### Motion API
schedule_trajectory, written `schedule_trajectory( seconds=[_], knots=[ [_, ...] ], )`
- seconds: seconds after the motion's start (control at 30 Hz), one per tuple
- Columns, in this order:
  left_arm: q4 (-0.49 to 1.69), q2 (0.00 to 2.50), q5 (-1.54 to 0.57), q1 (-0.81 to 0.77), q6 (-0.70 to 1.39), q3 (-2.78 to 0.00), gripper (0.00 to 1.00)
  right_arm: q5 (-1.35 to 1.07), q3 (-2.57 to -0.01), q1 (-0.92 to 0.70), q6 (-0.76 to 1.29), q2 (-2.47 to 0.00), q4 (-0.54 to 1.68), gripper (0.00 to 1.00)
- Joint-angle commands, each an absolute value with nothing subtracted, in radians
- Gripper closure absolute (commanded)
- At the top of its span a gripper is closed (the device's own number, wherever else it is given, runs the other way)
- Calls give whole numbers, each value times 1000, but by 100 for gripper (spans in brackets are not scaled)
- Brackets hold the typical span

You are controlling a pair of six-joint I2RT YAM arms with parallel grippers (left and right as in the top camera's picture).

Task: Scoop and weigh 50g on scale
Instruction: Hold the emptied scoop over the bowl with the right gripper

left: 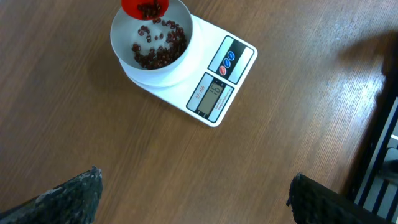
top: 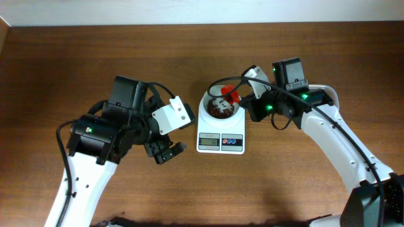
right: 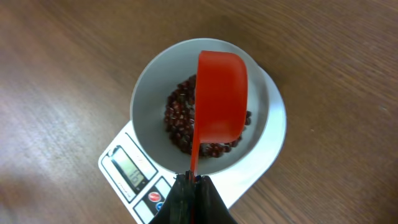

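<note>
The white scale stands mid-table with its round bowl holding a heap of dark red-brown beans. My right gripper is shut on the thin handle of an orange-red scoop, which is tipped on its side over the bowl. In the right wrist view the scoop covers part of the beans, with the gripper just in front of the scale. In the left wrist view, beans lie in the bowl under the scoop. My left gripper hangs open and holds nothing, left of the scale.
The brown wooden table ends at a pale wall along the far edge. A dark frame with cables shows at the right of the left wrist view. Both arms flank the scale closely.
</note>
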State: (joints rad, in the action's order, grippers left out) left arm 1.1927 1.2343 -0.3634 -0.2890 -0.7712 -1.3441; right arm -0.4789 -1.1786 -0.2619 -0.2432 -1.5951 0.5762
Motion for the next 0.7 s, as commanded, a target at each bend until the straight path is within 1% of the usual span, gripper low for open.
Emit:
schedule_trajectory(
  seconds=[0.0,0.1,0.23,0.37,0.47,0.5,0.6,0.67],
  knots=[
    [1194,1231,-378,-284,-791,-1360,1,-555,-1184,-270,-258,-1566,571,96],
    [1195,1231,-378,-284,-791,-1360,1,-431,-1184,-270,-227,-1566,570,96],
    [1195,1231,-378,-284,-791,-1360,1,-574,-1184,-270,-232,-1566,571,96],
    [1194,1231,-378,-284,-791,-1360,1,-460,-1184,-270,-228,-1566,584,96],
    [1194,1231,-378,-284,-791,-1360,1,-587,-1184,-270,-241,-1566,588,96],
    [1195,1231,-378,-284,-791,-1360,1,-594,-1184,-270,-258,-1566,583,96],
    [1195,1231,-378,-284,-791,-1360,1,-463,-1184,-270,-236,-1566,594,96],
    [1195,1231,-378,-284,-791,-1360,1,-507,-1184,-270,-232,-1566,606,96]
  ],
)
